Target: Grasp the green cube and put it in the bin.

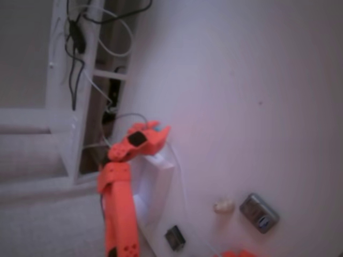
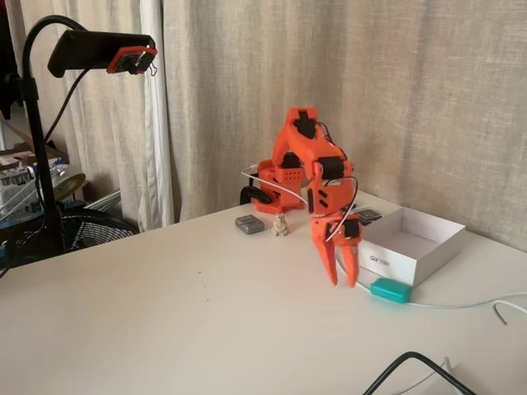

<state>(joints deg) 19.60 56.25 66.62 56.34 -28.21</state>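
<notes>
Home room: beige curtains [image 2: 346,74] behind the white surface [image 2: 165,313], floor fan [image 2: 78,230] at 9 o'clock.

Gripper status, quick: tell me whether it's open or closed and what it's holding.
Gripper: open and empty, fingers pointing down at the table just left of the green cube, which lies in front of the white bin.

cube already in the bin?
No, the green cube lies on the table outside the bin, beside the hand.
</notes>
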